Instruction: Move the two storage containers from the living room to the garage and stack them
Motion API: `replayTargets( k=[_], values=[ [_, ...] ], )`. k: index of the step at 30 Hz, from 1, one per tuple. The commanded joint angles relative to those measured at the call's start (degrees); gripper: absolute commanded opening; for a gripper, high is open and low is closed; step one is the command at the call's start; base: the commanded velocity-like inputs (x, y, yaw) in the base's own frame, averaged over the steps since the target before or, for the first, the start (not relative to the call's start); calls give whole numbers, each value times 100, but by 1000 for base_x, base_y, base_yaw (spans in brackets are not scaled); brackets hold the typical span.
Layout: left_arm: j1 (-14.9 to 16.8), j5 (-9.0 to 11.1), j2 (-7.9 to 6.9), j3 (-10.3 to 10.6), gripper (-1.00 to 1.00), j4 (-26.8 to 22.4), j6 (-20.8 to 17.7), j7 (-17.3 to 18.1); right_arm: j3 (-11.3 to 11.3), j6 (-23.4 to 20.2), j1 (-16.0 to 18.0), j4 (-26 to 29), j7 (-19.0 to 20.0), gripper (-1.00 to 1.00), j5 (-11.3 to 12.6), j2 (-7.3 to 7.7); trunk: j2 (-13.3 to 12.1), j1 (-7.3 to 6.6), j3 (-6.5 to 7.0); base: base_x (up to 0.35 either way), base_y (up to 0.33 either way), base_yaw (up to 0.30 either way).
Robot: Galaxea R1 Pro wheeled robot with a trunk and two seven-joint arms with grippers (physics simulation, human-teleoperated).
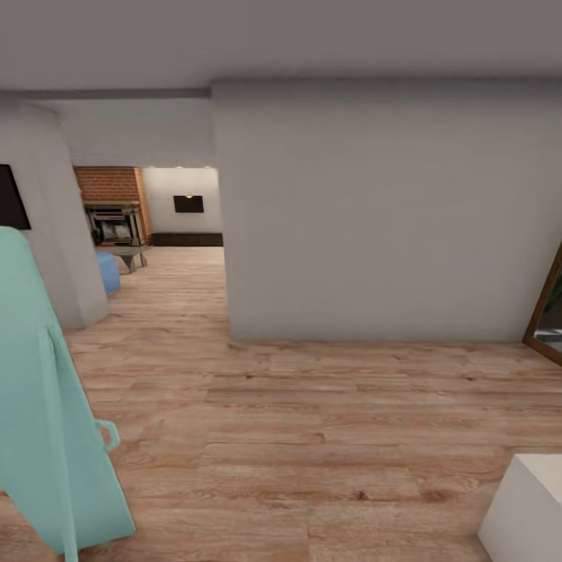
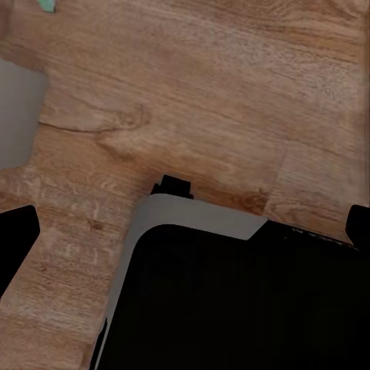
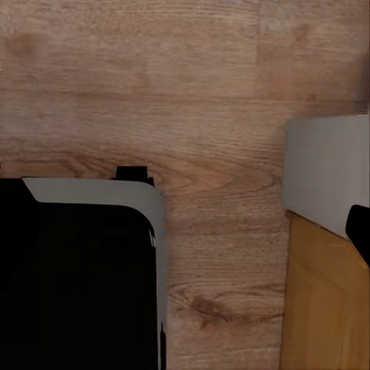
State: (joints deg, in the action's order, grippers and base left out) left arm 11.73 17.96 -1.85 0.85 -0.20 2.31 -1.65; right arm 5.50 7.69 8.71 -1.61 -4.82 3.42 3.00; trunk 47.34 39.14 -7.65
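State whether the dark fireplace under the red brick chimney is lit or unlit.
Cannot tell. The dark fireplace under the red brick chimney is too far down the passage to show clearly; no flame or glow is apparent from here.

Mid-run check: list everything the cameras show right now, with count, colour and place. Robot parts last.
wood-plank flooring: one, light brown, across the foreground
partition wall: one, grey-white, centre
brick chimney: one, red, far left through the opening
fireplace mantel: one, dark, below the chimney
blue seat: one, beside the left wall
teal draped object: one, near left
white block: one, bottom right corner
wood-framed door: one, right edge
robot base: black with grey rim, over the planks

Storage containers: none visible.
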Motion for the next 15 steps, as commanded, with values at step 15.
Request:
replayTargets(
  k=[15],
  values=[
    [4,33,6,11,100,3,40,-19,25,28,8,-16,-11,100,64,-22,5,4,-8,324,0,0]
  ],
)
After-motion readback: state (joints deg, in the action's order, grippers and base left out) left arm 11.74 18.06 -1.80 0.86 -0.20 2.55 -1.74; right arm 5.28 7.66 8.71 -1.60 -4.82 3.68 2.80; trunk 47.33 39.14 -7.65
